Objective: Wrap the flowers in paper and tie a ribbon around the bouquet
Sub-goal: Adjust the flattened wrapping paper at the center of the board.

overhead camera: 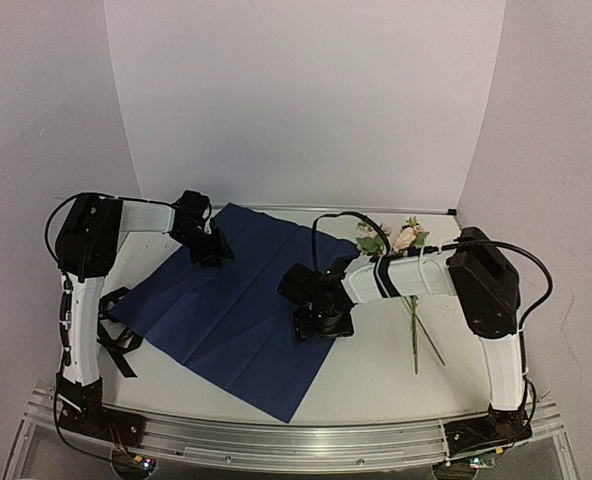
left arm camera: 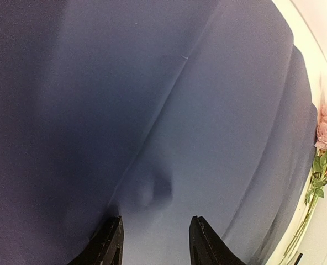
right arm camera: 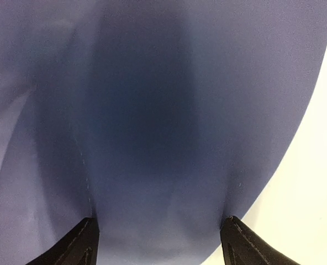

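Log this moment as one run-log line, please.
paper: spread, navy up | flowers: beside paper | left tool: open over paper | right tool: open over paper edge

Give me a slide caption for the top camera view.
Left pincer and right pincer open over navy paper; flowers lie beside it.

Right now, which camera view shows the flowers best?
Top external: the flowers lie right of the paper, heads and stems visible, though the right arm crosses them. Left wrist catches only pink heads, leaves and stems at its right edge. Right wrist shows paper and white table.
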You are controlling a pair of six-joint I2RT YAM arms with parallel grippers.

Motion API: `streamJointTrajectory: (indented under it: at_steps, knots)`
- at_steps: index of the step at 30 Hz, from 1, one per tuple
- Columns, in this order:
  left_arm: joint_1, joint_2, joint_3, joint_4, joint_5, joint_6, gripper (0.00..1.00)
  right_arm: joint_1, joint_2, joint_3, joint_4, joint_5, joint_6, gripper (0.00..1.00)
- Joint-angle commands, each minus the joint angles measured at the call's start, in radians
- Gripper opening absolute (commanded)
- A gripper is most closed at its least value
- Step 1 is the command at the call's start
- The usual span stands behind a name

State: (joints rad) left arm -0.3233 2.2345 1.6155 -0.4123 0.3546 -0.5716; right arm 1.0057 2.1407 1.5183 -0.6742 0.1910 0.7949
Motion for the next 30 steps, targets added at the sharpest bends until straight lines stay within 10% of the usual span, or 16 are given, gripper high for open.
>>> streamJointTrajectory:
  at_steps: [1, 30]
  knots:
    - [0.015, 0.043, 0.027, -0.093, -0.076, 0.047, 0.44, -0.01, -0.075, -0.024, -0.087, -0.007, 0.018, 0.78]
    - [-0.178, -0.067, 0.186, -0.132, -0.095, 0.078, 0.57, -0.298, -0.413, -0.037, -0.12, 0.117, -0.18, 0.98]
